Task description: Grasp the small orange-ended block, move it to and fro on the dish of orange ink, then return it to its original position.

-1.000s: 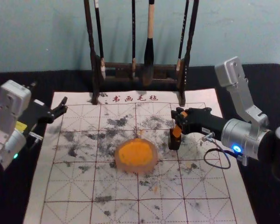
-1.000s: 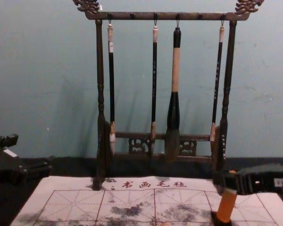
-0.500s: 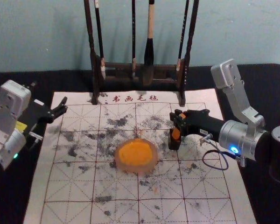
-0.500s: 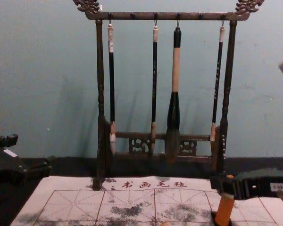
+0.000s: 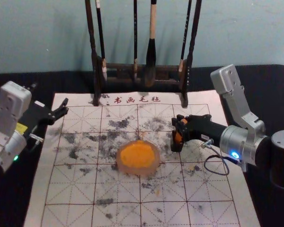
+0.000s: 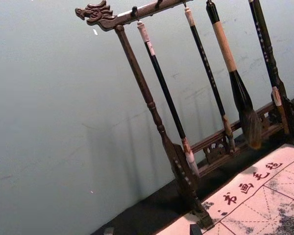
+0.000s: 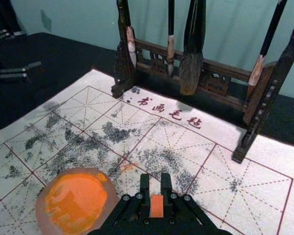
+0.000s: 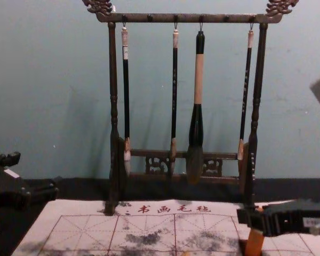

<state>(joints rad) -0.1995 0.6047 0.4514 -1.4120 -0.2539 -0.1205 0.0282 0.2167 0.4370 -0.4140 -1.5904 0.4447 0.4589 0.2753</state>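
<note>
My right gripper (image 5: pixel 179 124) is shut on the orange block (image 5: pixel 179 137), whose lower end is in the black holder (image 5: pixel 176 147) right of the dish of orange ink (image 5: pixel 137 156). In the chest view the block (image 8: pixel 254 243) stands nearly upright below the gripper (image 8: pixel 253 218). The right wrist view has the orange block (image 7: pixel 157 206) between the two fingers of the right gripper (image 7: pixel 155 188), and the ink dish (image 7: pixel 76 201) beside them. My left gripper (image 5: pixel 49 94) is parked open at the left; its fingertips also edge into the left wrist view (image 6: pixel 152 230).
A dark wooden rack (image 5: pixel 165 74) with several hanging brushes stands behind the gridded felt mat (image 5: pixel 116 189). The big brush (image 8: pixel 196 125) hangs nearest the rack's middle. A black cloth (image 5: pixel 28 78) lies around the mat.
My right gripper has moved down and slightly left with the block in it. The block is sunk lower at the holder and leans less. The left arm has stayed still.
</note>
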